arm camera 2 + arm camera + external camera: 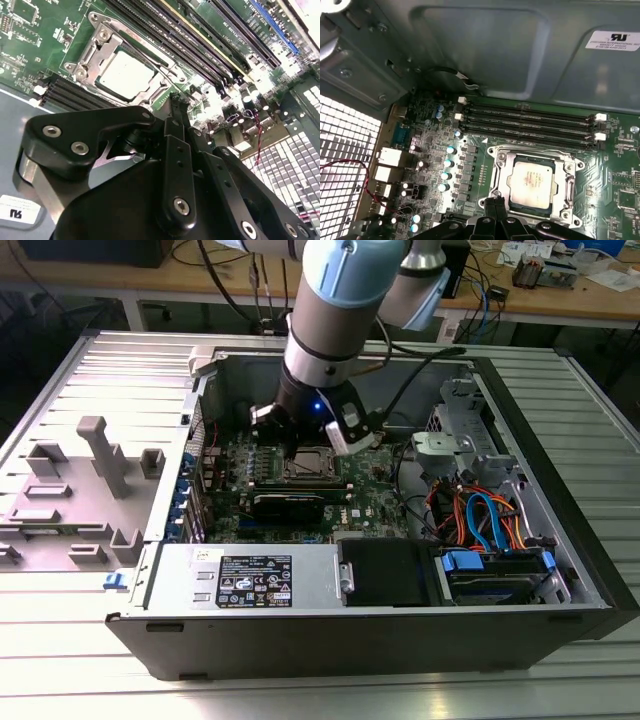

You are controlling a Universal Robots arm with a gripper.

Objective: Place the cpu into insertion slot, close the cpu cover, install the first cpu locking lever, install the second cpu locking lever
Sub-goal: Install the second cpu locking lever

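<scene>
Arm [335,310]: grey cylindrical segments with pale blue joint caps.
Wrist: black collar carrying a small blue light and white blocks at its sides.
Gripper [175,107]: matte black linkage, flat bars joined by silver screw heads, in both wrist views.
Gripper housing: rounded black body, bare metal edge at 8 o'clock.

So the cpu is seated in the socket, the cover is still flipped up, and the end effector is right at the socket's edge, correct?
Not quite: the cpu cover lies flat, its frame around the cpu, as the first wrist view shows. The rest holds: the cpu sits in the socket and the end effector is at the socket's edge.
</scene>
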